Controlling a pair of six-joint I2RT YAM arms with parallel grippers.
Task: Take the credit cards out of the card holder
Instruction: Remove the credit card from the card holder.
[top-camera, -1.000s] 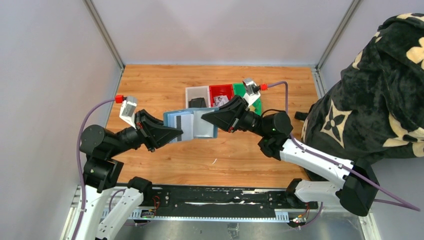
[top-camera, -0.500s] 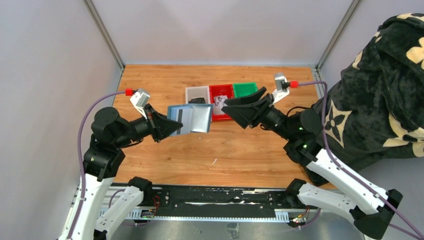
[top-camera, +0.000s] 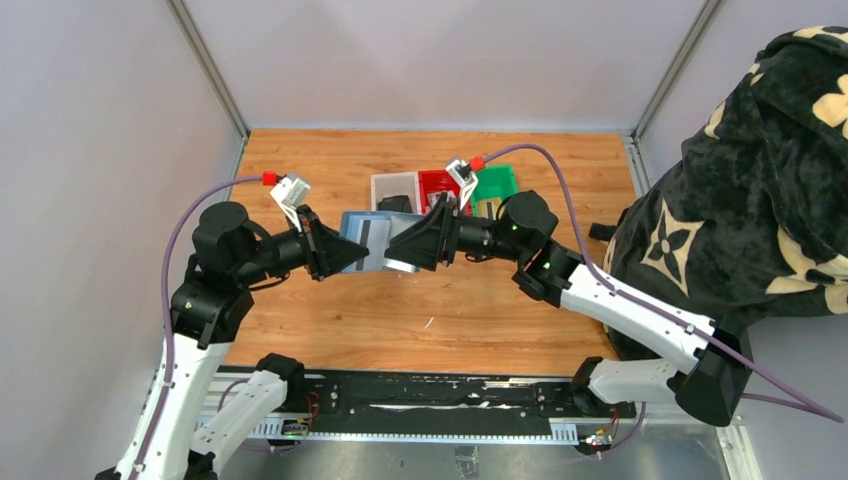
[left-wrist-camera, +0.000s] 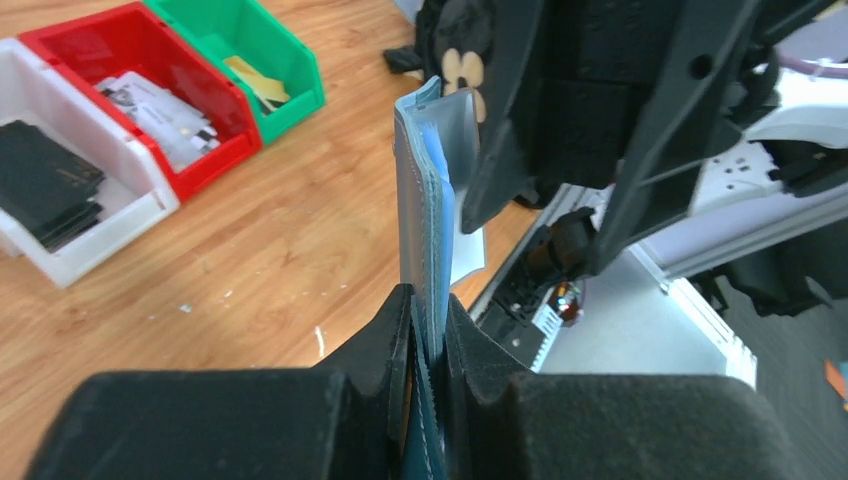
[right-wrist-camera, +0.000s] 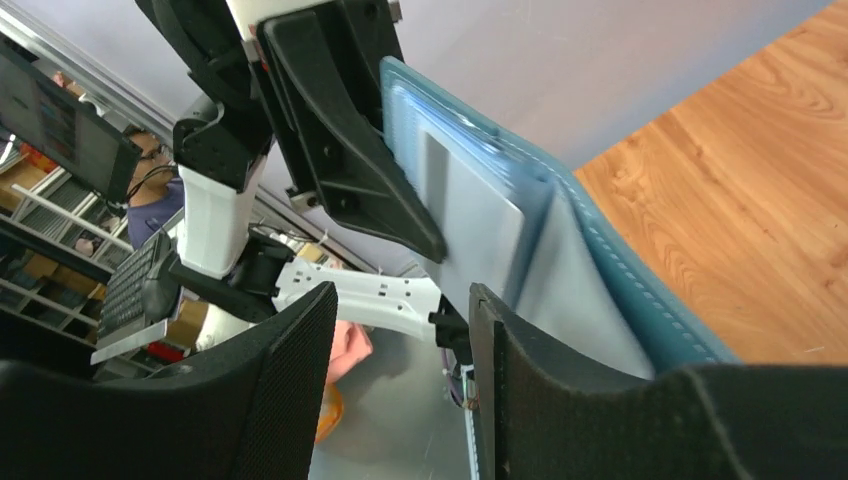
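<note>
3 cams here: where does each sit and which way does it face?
Top external: above and behind the arm bases, facing down at the table; both arms show, left gripper and right gripper at the card holder.
Left wrist: on the left wrist, facing along its shut fingers toward the right arm; own fingers show.
Right wrist: on the right wrist, facing the left gripper; own open fingers show.
Shared: all three show the card holder.

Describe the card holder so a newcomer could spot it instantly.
Look above the middle of the wooden table, on the near side of the row of small bins. The card holder is the teal-blue bifold held open in the air there, its edge clamped in the left gripper. It is the only blue item, with a pale grey card showing inside.
</note>
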